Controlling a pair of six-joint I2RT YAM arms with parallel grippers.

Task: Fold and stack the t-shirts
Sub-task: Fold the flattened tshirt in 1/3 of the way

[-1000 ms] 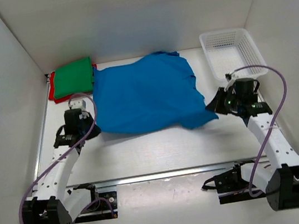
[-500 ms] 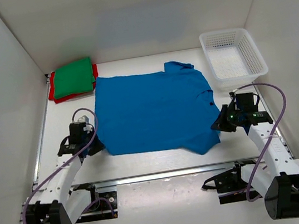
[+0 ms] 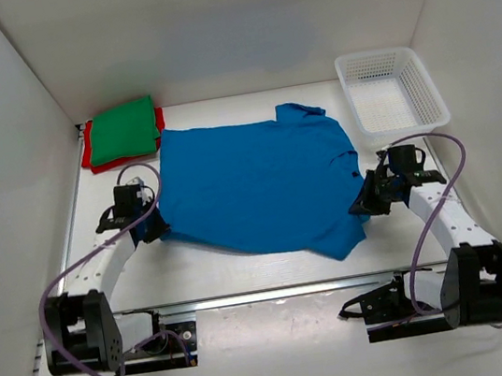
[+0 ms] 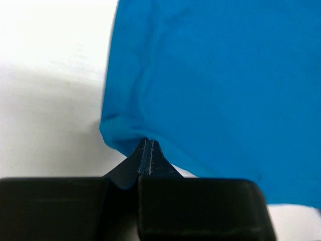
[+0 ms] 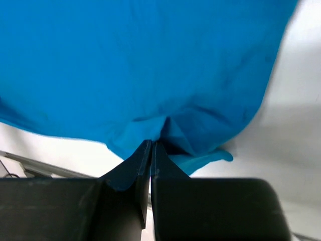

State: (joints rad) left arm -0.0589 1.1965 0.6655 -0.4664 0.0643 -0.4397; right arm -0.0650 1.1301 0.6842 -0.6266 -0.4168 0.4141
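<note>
The bright blue t-shirt point(image 3: 255, 183) lies spread flat on the table's middle. My left gripper point(image 3: 153, 229) is shut on its near left corner, seen in the left wrist view point(image 4: 146, 141). My right gripper point(image 3: 360, 208) is shut on its right edge, where the cloth bunches at the tips in the right wrist view point(image 5: 152, 143). The blue shirt fills much of both wrist views point(image 4: 215, 75) point(image 5: 145, 60). The green t-shirt point(image 3: 124, 129) lies folded on the folded red t-shirt point(image 3: 90, 155) at the back left.
A white plastic mesh basket point(image 3: 390, 91) stands at the back right, close behind the right arm. White walls enclose the table on the left, back and right. A metal rail point(image 3: 276, 290) runs along the near edge.
The blue shirt went from lifted and rumpled to spread flat. Both grippers came down and toward me, then moved a little back, the shirt's near edge now slanting.
</note>
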